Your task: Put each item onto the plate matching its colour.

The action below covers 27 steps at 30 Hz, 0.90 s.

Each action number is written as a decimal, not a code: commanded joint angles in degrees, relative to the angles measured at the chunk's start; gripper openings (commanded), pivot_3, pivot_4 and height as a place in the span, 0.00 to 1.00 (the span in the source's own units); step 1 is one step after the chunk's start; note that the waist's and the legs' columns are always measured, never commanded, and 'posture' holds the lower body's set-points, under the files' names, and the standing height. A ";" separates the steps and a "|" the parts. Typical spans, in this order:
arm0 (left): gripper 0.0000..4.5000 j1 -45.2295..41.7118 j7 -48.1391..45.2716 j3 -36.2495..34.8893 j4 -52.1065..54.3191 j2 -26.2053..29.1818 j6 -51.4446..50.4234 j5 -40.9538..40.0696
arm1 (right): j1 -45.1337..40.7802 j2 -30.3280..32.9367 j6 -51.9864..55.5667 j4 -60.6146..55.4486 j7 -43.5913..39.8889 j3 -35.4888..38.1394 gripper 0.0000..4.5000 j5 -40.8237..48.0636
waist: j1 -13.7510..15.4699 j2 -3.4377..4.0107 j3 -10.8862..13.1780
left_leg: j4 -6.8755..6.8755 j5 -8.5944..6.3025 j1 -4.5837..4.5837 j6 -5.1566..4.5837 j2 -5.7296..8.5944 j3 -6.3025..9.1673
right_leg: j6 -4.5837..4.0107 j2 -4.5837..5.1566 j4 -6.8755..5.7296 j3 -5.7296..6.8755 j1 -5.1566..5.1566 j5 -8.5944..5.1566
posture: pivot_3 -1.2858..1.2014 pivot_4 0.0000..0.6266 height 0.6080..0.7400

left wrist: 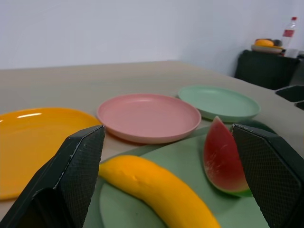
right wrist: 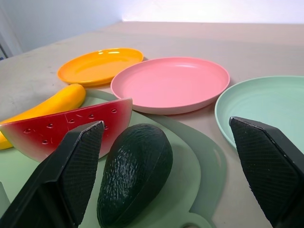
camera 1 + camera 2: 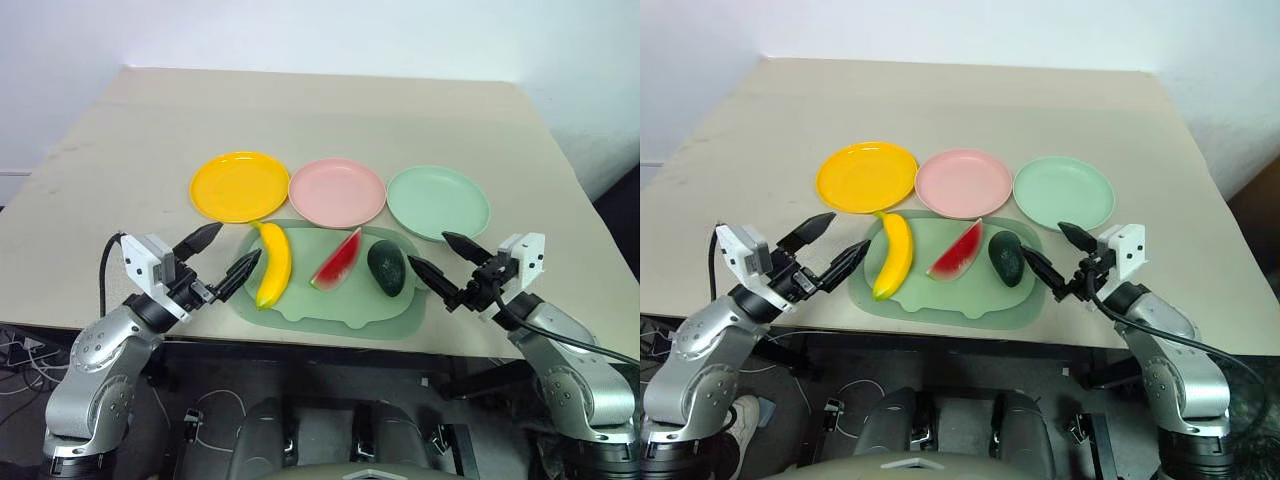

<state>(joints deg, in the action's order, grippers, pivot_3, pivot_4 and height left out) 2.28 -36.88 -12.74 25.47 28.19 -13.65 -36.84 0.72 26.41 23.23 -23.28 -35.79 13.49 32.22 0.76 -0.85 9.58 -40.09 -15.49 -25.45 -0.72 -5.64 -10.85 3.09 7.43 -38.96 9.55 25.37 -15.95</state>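
Awaiting first pick | banana, watermelon wedge, avocado all on mat | yellow plate, pink plate, green plate bare at 12 o'clock | left gripper, right gripper jaws open, empty | zero of three placed

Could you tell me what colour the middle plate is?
The middle plate is pink, clearest in the right wrist view.

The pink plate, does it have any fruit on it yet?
No, the pink plate is bare; the watermelon wedge lies on the green mat.
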 commanded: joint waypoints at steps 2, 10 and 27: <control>0.99 -2.35 -2.62 -0.46 -1.15 1.37 0.43 -0.28 | -0.58 0.42 -0.87 -1.22 0.44 0.67 1.00 0.27 | -0.07 0.00 0.00 | 0.00 0.00 0.01 0.01 0.00 0.00 | 0.00 -0.01 0.00 0.00 0.00 0.00 | 0.52 0.24 0.66; 0.99 0.66 -7.92 -0.57 1.23 3.64 -4.04 -4.77 | -0.11 0.02 3.24 -3.35 2.46 -1.53 1.00 1.54 | -0.10 0.03 0.02 | 0.01 0.01 0.00 0.02 -0.03 -0.02 | 0.00 -0.04 0.00 -0.03 0.02 0.00 | 0.52 0.24 0.66; 0.99 2.39 -6.72 5.44 1.30 -3.04 -1.34 0.24 | -5.55 1.79 22.04 -9.98 11.10 -1.10 1.00 10.67 | -0.25 0.09 0.06 | 0.02 0.00 0.00 0.01 -0.01 -0.02 | -0.01 -0.02 0.01 -0.07 0.03 0.00 | 0.52 0.24 0.66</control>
<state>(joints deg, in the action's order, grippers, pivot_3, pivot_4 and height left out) 4.10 -44.16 -8.34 23.99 25.34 -15.87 -37.13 -3.97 28.26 44.46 -30.69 -25.40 11.59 40.96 0.51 -0.76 9.64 -40.06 -15.49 -25.46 -0.70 -5.65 -10.87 3.08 7.41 -38.96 9.48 25.40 -15.95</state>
